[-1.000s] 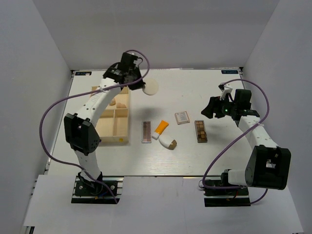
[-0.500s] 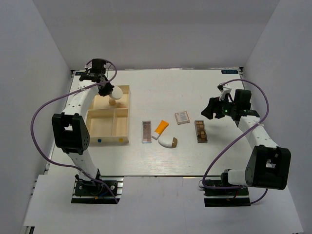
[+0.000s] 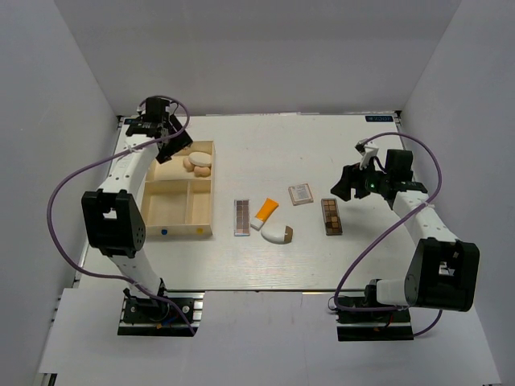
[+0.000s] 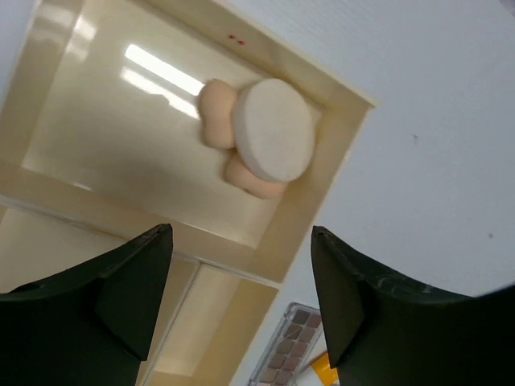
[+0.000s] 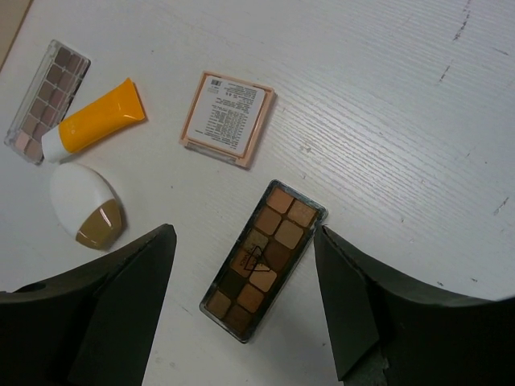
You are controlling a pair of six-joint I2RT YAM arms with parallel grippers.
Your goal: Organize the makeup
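The round cream puff (image 4: 273,129) lies on two peach sponges (image 4: 213,121) in the back compartment of the wooden tray (image 4: 322,209). My left gripper (image 4: 241,233) hovers open above them, holding nothing; from above it (image 3: 175,145) is over the tray's back end. On the table lie a pink palette (image 3: 241,217), an orange tube (image 3: 266,212), a white-and-brown egg-shaped piece (image 3: 278,234), a square compact (image 5: 229,119) and a brown palette (image 5: 261,257). My right gripper (image 5: 244,231) hangs open above the brown palette, apart from it.
The tray's (image 3: 201,231) two front compartments sit near the left arm's base. White walls close in the table on three sides. The right arm's cable loops above the table's right edge.
The left arm swung from mid-table to the tray's back compartment with the puff, then opened; the puff now rests on the sponges. The right arm barely moved.
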